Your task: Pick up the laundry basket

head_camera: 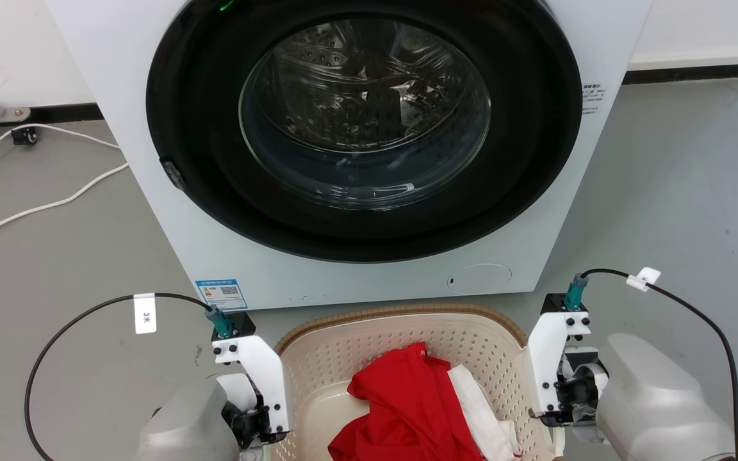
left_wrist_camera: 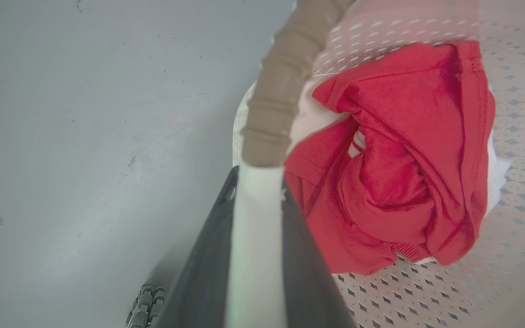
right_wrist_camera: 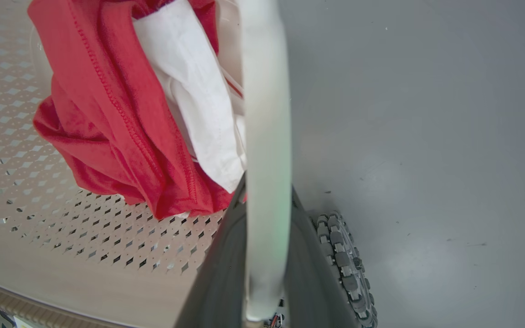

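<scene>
Found left gripper [left_wrist_camera: 258,178] clamped on basket's white handle [left_wrist_camera: 255,255], one dark finger [left_wrist_camera: 208,273] either side of it. Found right gripper [right_wrist_camera: 267,187] clamped likewise on opposite handle [right_wrist_camera: 265,114]. Noted basket [head_camera: 401,312] sitting between the two grippers, brown rim [left_wrist_camera: 280,91] running on from left fingertips. Logged red garment [head_camera: 407,403] heaped inside, just inboard of both grippers, with white cloth [right_wrist_camera: 194,91] against it on right gripper's side. Saw wheel [right_wrist_camera: 342,259] just outboard of right fingers, over grey floor [head_camera: 664,192]. Recorded washer [head_camera: 215,269] beyond both grippers, close behind basket's far rim, round door [head_camera: 362,115] shut. Noted white cable [head_camera: 42,205] on floor well off past left gripper.
</scene>
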### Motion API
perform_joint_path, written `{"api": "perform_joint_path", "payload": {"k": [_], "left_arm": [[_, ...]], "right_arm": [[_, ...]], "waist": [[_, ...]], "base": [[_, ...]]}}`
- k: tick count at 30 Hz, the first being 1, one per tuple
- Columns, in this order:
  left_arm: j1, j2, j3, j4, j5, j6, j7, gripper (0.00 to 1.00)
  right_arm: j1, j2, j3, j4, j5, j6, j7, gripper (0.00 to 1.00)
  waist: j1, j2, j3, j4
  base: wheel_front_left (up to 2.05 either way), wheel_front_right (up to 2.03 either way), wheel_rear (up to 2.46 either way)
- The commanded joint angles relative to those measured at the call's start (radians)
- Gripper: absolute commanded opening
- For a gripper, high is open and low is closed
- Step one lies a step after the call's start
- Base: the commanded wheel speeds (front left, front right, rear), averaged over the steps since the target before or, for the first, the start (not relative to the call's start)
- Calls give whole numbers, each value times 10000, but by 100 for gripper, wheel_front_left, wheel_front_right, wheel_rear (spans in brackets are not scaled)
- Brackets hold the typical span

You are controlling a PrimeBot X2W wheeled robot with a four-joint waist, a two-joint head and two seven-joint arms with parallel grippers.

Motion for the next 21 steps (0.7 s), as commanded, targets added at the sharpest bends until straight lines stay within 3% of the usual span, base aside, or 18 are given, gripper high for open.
{"api": "perform_joint_path", "payload": {"k": [1, 21], "left_arm": [[26, -135, -29, -88, -61, -111, -40, 0], [39, -87, -110, -85, -182, -112, -56, 0]], "right_arm": [[109, 188, -35, -66, 7, 32, -12, 0], [70, 232, -128, -66, -81, 32, -60, 0]], "waist": [[0, 0, -1, -2], [0, 0, 77, -43]], "base": [[0, 0, 0], [0, 0, 0]]}}
